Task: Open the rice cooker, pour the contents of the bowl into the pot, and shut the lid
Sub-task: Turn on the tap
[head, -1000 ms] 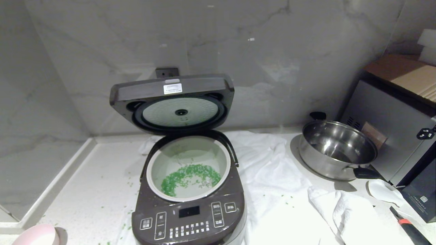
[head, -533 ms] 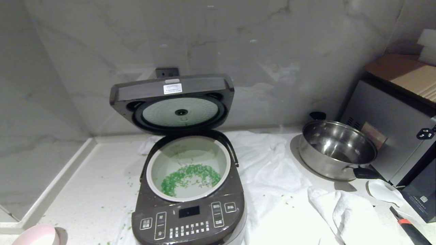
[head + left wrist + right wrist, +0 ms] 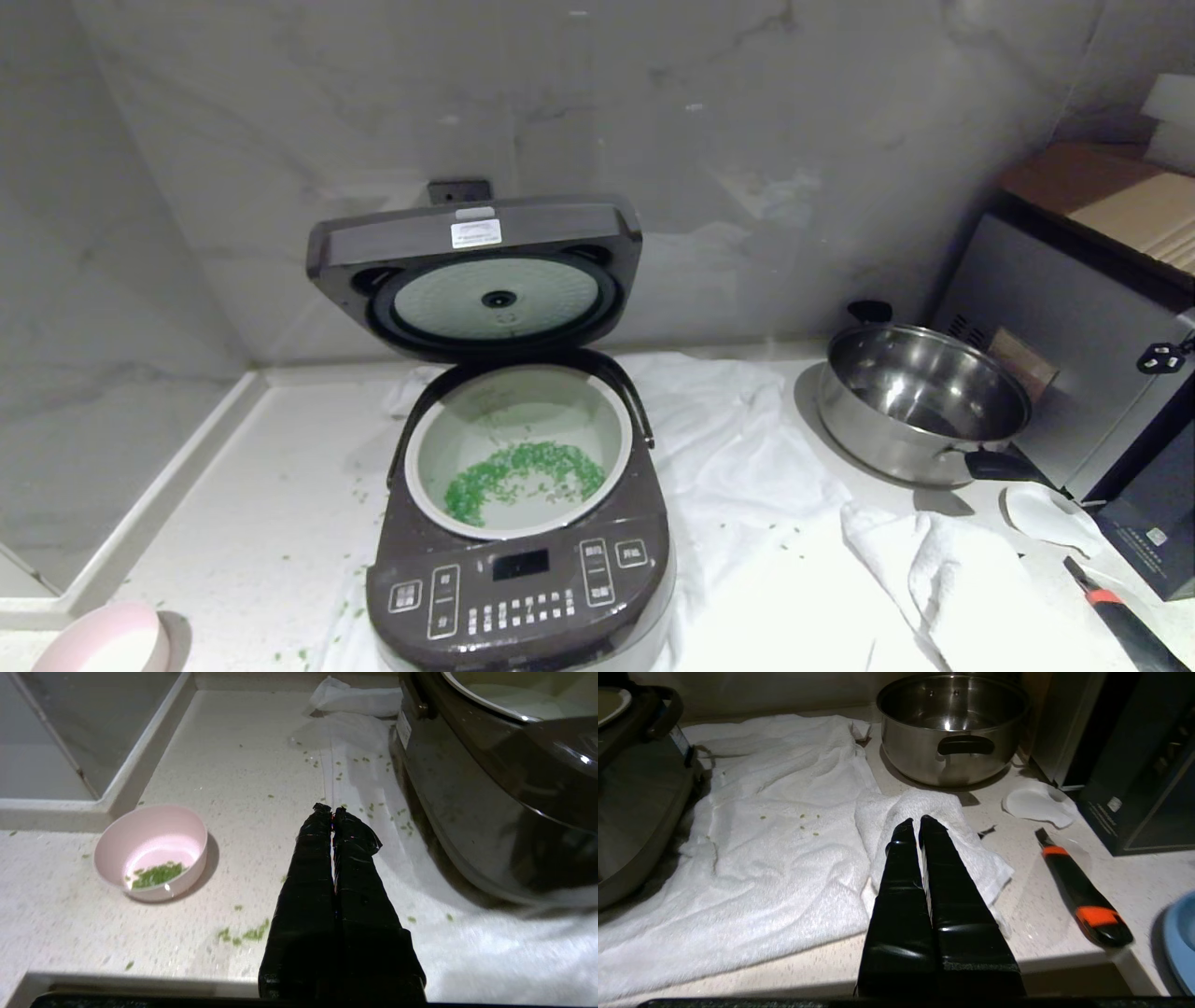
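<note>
Head view: the cooker [image 3: 519, 523] sits centre with its lid [image 3: 476, 275] raised at 12 o'clock; green bits [image 3: 518, 476] lie in the pot [image 3: 597, 420]. The bowl [image 3: 98, 639] peeks in at 7 o'clock.

Left wrist view: the left gripper [image 3: 332, 810] is pinched closed and empty; the bowl holds a few bits.

Right wrist view: the right gripper [image 3: 916, 822] is closed and empty over a towel [image 3: 784, 849], with an empty steel pan [image 3: 952, 728] at 12 o'clock.

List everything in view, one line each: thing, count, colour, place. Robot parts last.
dark brown rice cooker: one, counter centre.
hinged dark brown lid: one, raised open.
pale grey-white inner pot: one, inside cooker.
bright green grains: many, mostly in pot; some in bowl, some scattered.
small pale pink bowl: one, counter, left of cooker.
white towels: under and right of cooker.
shiny steel pan: one, right.
orange-black knife: one, right edge.
left hand: black, shut, empty, between bowl and cooker.
right hand: black, shut, empty, over towel.
</note>
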Robot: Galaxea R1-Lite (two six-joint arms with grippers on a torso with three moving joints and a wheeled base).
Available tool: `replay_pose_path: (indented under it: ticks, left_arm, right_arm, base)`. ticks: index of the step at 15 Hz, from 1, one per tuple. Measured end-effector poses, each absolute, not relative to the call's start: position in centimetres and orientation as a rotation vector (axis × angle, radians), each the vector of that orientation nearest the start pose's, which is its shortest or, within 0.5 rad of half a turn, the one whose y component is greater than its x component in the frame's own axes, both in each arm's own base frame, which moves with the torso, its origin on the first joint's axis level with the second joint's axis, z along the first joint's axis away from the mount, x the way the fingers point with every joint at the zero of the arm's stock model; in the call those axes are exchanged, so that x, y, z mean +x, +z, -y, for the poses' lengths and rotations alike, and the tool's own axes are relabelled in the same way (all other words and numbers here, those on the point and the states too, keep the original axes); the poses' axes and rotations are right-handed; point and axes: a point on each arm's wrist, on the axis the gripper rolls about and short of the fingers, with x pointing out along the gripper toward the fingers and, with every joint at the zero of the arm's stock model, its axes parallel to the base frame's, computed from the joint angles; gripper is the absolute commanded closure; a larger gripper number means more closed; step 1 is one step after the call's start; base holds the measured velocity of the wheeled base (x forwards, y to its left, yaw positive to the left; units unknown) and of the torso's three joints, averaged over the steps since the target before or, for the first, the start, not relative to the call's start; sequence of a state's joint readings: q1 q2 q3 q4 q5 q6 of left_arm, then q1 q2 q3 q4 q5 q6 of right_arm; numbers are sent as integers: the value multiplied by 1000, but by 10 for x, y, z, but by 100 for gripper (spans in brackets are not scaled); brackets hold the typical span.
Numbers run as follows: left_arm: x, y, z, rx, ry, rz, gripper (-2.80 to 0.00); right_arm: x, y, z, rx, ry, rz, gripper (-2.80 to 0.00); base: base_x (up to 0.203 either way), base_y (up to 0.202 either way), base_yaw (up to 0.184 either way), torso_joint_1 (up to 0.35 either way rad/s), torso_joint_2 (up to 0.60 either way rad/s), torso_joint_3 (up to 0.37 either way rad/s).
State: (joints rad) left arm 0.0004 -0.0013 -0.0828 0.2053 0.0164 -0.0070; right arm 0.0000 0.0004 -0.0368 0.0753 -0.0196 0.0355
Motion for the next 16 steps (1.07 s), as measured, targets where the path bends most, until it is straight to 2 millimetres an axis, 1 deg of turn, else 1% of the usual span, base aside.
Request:
replay_pose_path:
  ticks: [8, 9, 16]
  left_arm:
    - [-31, 77, 0, -6, 18, -121, 0]
    - [-31, 77, 0, -6, 19, -121, 0]
    - [-31, 77, 0, -6, 18, -121, 0]
  right_arm:
    - [-26, 78, 0, 35, -20, -36, 0]
    - [-26, 78, 0, 35, -21, -36, 0]
    - [-26, 78, 0, 39, -23, -36, 0]
  base:
    - [-195, 0, -2, -2, 2, 2]
    - [-94, 0, -3, -9, -2, 7]
    - [0, 0, 0, 4, -1, -2]
